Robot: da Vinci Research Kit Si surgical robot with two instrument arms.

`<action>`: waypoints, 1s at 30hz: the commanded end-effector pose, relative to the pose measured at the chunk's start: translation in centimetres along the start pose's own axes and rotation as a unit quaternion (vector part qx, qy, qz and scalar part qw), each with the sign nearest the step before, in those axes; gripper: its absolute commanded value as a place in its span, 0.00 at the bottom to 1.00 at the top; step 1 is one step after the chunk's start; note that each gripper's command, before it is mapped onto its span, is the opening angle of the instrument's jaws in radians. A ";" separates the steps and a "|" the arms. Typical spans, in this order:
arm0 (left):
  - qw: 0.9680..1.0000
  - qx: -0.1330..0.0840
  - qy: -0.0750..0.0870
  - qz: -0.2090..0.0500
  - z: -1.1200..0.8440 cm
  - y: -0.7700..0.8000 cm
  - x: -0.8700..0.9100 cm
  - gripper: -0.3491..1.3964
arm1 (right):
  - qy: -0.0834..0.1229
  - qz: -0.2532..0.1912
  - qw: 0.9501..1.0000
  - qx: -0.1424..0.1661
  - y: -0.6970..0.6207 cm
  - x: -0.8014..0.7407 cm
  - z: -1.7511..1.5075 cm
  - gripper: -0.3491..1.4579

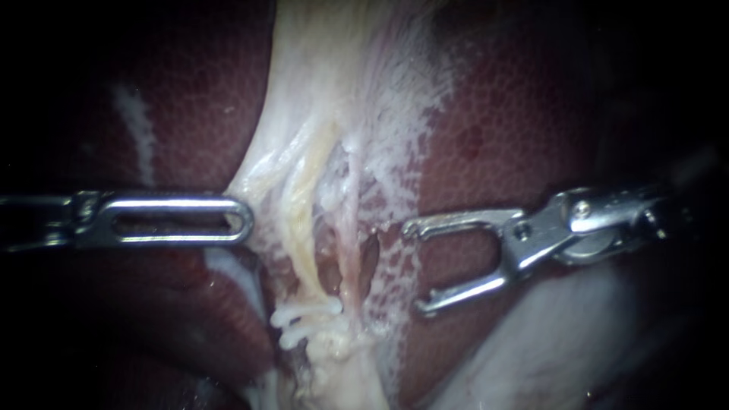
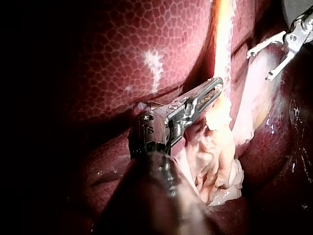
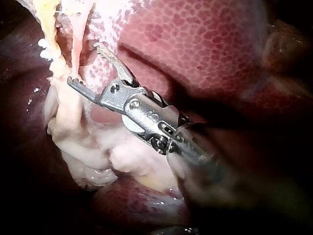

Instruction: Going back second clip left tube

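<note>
Right instrument (image 1: 416,266): its tool stands wide open, jaws holding nothing. Just past its tips, toward the endoscope view's left, the left tube (image 1: 304,220) runs top to bottom, with white clips (image 1: 307,313) across its lower end. Beyond the tube, the left instrument (image 1: 244,220), tool closed, touches the pale tissue's edge. Liver (image 1: 516,114) lies behind.

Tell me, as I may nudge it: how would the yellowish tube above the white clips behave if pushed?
The tube looks thin and slack, so probably floppy. Its wet sheen suggests slippery. The filmy tissue around it hints it tears easily.
</note>
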 end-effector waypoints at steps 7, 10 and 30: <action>1.000 -0.001 0.000 0.000 0.01 0.00 0.01 0.00 | 0.007 -0.007 1.000 -0.006 0.01 0.19 -0.24 0.52; 1.000 -0.001 0.000 0.001 0.02 0.00 0.02 0.00 | 0.009 -0.006 1.000 -0.006 -0.01 0.21 -0.24 0.52; 1.000 -0.002 -0.001 0.001 0.07 0.00 0.03 0.00 | 0.009 -0.010 1.000 -0.004 -0.05 0.13 -0.01 0.52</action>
